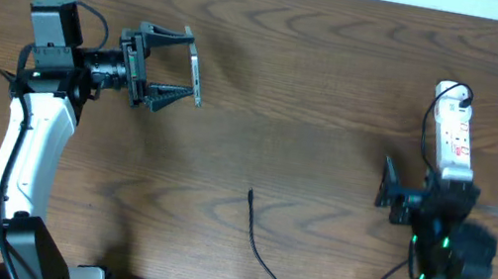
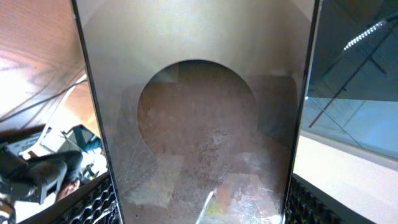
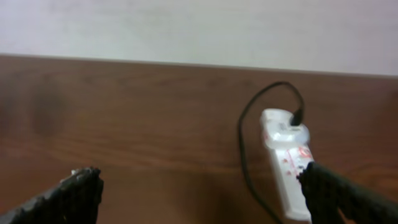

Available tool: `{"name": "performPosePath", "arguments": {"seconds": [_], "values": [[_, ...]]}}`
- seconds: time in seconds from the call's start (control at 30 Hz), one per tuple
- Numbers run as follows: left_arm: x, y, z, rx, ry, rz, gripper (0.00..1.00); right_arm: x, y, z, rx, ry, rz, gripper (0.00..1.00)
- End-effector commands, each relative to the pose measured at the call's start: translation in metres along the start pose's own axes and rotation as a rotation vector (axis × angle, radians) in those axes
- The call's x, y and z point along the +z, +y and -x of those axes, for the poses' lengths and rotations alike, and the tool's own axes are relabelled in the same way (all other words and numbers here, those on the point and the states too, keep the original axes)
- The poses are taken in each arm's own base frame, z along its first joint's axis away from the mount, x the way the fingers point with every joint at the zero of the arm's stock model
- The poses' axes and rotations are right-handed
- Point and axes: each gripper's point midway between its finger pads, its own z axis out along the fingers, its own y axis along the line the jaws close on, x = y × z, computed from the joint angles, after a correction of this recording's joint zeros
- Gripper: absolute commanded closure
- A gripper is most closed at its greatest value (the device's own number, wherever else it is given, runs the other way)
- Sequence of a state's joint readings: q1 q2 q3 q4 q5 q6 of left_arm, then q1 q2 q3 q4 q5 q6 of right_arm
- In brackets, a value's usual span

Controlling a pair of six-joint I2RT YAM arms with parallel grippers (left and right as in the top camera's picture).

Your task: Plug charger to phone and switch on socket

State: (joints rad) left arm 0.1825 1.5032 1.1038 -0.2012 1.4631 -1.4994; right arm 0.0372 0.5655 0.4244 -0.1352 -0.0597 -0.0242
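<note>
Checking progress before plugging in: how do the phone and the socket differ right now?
The phone is gripped on edge by the left end effector; the socket lies flat on the table, unheld. The phone is shiny grey-brown; the socket is white with red marks. Shared: the charger's tip touches neither.

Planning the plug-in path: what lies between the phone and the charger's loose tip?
Nothing; the overhead view shows only bare table between the phone and the charger tip.
</note>
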Motion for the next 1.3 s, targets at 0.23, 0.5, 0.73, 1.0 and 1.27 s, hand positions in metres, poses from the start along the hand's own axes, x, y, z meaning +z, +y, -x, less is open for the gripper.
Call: {"name": "performPosePath", "arguments": {"seconds": [0.23, 0.5, 0.73, 1.0, 1.27], "values": [[-0.003, -0.014, -0.016, 0.054, 0.035, -0.012, 0.93, 0.039, 0.097, 0.06, 0.09, 0.159, 0.625, 0.01], [-0.003, -0.014, -0.013, 0.056, 0.021, -0.012, 0.93, 0.039, 0.147, 0.077, 0.238, 0.188, 1.088, 0.01], [-0.003, -0.015, -0.011, 0.068, 0.005, -0.012, 0.93, 0.06, 0.173, 0.071, 0.301, 0.211, 1.197, 0.01], [-0.003, -0.014, -0.006, 0.083, -0.02, -0.012, 0.93, 0.063, 0.199, 0.084, 0.4, 0.229, 1.19, 0.01], [-0.003, -0.014, -0.006, 0.084, -0.021, -0.012, 0.93, 0.083, 0.192, 0.088, 0.531, 0.248, 1.061, 0.07]]}}
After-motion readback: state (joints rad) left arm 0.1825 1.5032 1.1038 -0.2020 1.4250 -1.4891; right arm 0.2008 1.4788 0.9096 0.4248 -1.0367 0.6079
